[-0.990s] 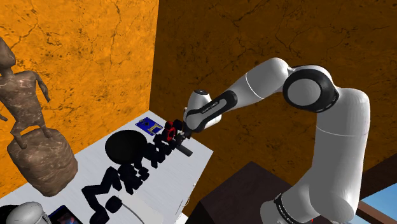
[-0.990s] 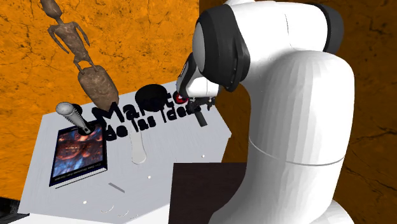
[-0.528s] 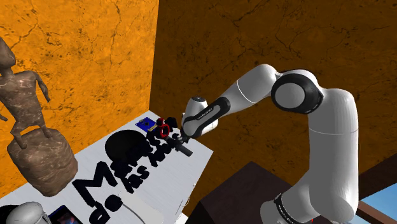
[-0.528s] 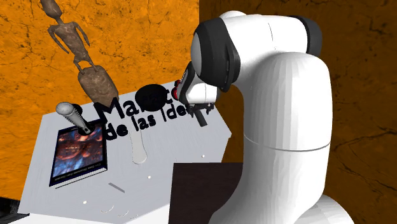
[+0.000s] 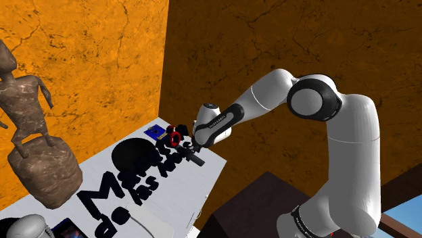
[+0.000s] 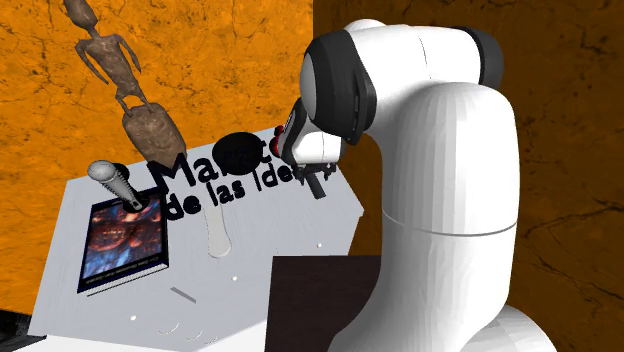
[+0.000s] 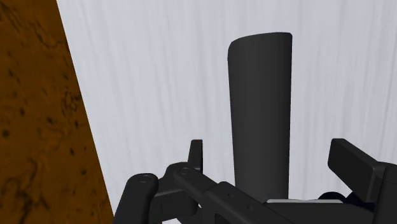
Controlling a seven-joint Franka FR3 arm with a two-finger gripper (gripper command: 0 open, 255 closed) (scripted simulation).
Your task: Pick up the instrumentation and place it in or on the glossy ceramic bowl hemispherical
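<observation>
The arm [image 5: 318,128] reaches from the dark brown stand [image 5: 264,203] up and toward the shoulder view's left. Its gripper [image 5: 189,144] is positioned low over the white tabletop [image 5: 182,196], near the tabletop's edge on the stand side. The instrument [image 7: 261,108] is a dark grey bar. In the wrist view it extends straight out from the gripper over bare tabletop. In the shoulder view it appears directly below the hand, at a slant, close to the tabletop edge. It cannot be told whether the jaws are spread around the bar or pinching it. A red ring [image 5: 176,138] is visible at the gripper; it cannot be told whether it belongs to the instrument. The bowl [image 5: 132,157] is black and round. It stands on the tabletop just to the shoulder view's left of the gripper, and the instrument is outside it. Black lettering [image 5: 128,193] runs across the tabletop in front of the bowl. A small blue item [image 5: 157,132] lies just beyond the red ring. A brown statue [image 5: 34,135] stands at the far side of the tabletop. A book with a dark pictured cover [image 6: 125,240] lies near a grey rounded object [image 6: 105,172]. An orange wall [image 5: 88,54] and a brown wall [image 5: 270,34] stand behind.
</observation>
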